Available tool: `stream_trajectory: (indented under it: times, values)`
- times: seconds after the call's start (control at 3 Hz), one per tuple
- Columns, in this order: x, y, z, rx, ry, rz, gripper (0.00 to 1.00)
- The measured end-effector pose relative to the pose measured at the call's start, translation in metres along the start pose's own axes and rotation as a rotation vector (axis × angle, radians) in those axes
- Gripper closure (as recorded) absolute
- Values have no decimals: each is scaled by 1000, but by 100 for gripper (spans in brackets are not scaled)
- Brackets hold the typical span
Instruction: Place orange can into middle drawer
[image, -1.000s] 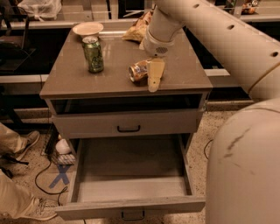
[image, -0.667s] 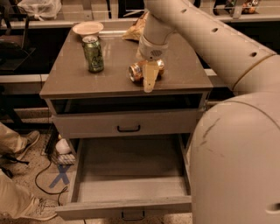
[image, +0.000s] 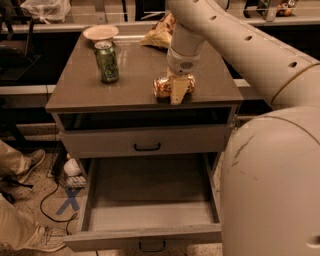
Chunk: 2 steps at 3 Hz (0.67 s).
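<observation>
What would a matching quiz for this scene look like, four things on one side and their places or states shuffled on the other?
1. orange can
2. green can
3. middle drawer
4. gripper

A. pulled open, low in front
B. upright, left part of the cabinet top
C. down at the orange can
D. on its side near the top's front edge

Pairs: 1-D, 2-B, 3-A, 4-C

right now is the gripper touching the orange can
Cannot tell. The camera view shows the gripper low over the cabinet top, overlapping the orange can lying there, but neither contact nor a gap shows plainly.
</observation>
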<state>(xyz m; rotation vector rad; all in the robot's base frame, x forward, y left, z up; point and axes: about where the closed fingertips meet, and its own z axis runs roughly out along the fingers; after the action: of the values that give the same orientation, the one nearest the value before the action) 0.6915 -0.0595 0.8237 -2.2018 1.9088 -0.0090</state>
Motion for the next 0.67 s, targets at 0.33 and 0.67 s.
stream_trajectory:
  times: [0.33,0.67]
  values:
    - [29,29,-39,48,21,49,94]
    - [38,97,-79,34,-13,99,100]
